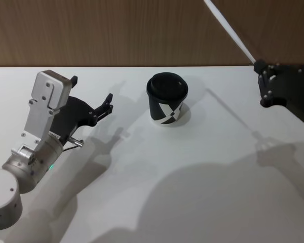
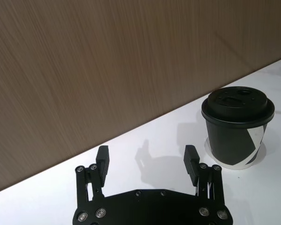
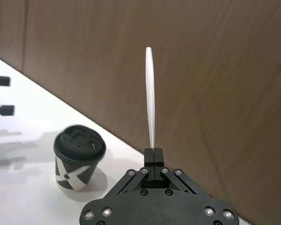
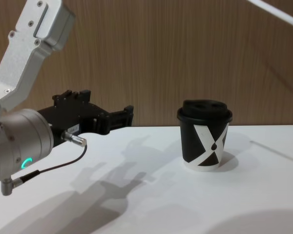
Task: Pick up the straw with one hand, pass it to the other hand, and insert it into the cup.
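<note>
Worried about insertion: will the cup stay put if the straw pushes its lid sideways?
Probably not: the cup looks like light paper, so it may slide on the smooth table. It tapers to a narrower base, so a high push could tip it.

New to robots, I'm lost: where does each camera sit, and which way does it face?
Head view: on the head, looking down at the table; shows the open left gripper, and the right gripper pinching the straw.
Chest view: lower, looking across at the cup; shows the left arm.
Left wrist view: on the left arm, facing the cup past its fingers.
Right wrist view: on the right arm, looking along the straw.
Shared: all show the cup.
</note>
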